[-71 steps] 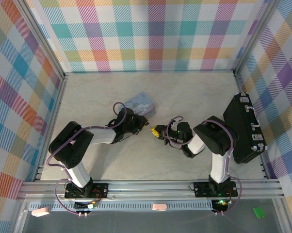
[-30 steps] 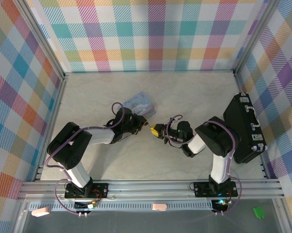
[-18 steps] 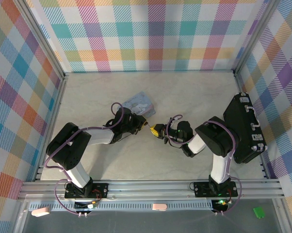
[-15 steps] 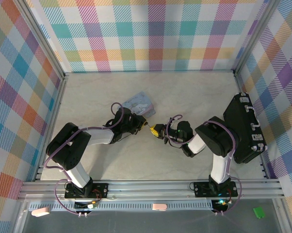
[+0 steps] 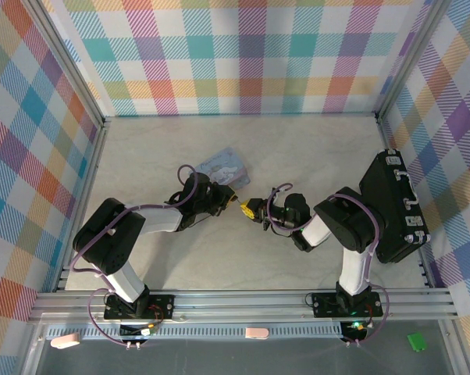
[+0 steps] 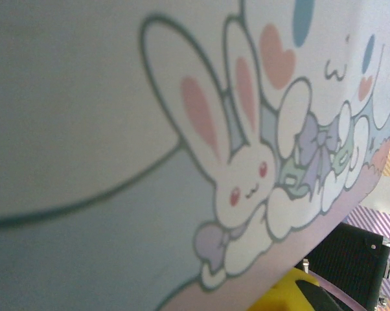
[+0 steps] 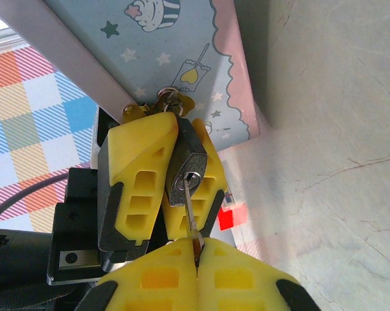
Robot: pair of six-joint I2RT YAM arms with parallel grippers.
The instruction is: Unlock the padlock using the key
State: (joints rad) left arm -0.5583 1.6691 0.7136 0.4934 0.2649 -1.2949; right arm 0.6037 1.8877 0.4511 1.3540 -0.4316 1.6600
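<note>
Right wrist view, nearest first: the right gripper (image 7: 196, 251) has its yellow jaws pressed together on the head of the key (image 7: 190, 217). The key's thin shaft runs up to the keyhole in the end of the padlock (image 7: 185, 159). Just beyond, the left gripper (image 7: 175, 188) clamps the padlock's dark body between its own yellow jaws. The silvery shackle (image 7: 171, 98) hooks onto the front edge of the pale blue tin box (image 7: 175, 45) behind it, beside the bare marbled desk (image 7: 324, 129). Top external view places this meeting mid-desk, with a black case (image 5: 391, 207) well apart at the right wall.
</note>
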